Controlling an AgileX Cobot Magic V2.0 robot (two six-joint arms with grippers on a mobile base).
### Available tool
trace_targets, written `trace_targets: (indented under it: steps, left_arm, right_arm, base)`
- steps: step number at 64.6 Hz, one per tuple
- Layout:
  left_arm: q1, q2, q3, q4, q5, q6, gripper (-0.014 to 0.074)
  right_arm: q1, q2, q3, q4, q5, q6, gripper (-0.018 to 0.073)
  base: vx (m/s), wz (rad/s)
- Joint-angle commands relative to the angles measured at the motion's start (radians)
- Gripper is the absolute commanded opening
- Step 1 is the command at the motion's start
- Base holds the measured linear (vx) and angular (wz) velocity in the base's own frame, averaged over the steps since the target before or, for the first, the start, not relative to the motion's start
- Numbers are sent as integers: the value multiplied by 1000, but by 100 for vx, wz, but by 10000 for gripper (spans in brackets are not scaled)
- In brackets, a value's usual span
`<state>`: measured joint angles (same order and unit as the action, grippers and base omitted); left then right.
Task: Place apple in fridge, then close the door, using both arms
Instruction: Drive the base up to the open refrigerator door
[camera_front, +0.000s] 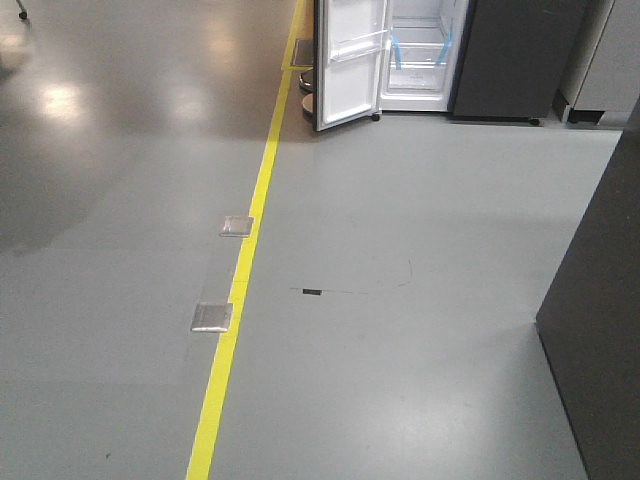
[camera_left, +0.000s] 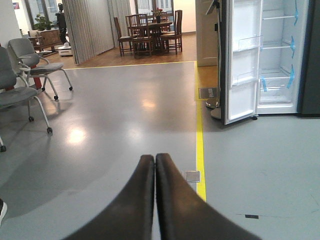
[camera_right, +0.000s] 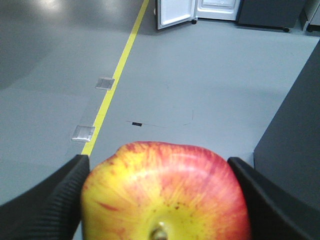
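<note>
The red and yellow apple fills the bottom of the right wrist view, held between the two black fingers of my right gripper, which is shut on it. My left gripper is shut and empty, its fingers pressed together above the grey floor. The fridge stands far ahead with its white interior, shelves and blue tape showing; it also shows in the left wrist view and the right wrist view. Its door stands swung open to the left, with clear bins, also seen in the left wrist view.
A yellow floor line runs toward the fridge, with two metal floor plates beside it. A dark cabinet side stands at the right. Office chairs are at the far left, a dining table with chairs beyond.
</note>
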<state>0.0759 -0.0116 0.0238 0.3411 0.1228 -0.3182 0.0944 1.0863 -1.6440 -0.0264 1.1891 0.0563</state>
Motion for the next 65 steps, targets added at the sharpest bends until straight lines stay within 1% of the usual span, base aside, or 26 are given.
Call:
trace_targets:
  steps: [1, 65]
  left_arm:
    - [3, -16, 29, 0, -67, -3, -6]
    - [3, -16, 29, 0, -67, -3, -6]
  right_arm:
    - [-1, -12, -30, -5, -71, -1, 78]
    - [-1, -12, -30, -5, -71, -1, 78]
  base:
    - [20, -2]
    - [20, -4]
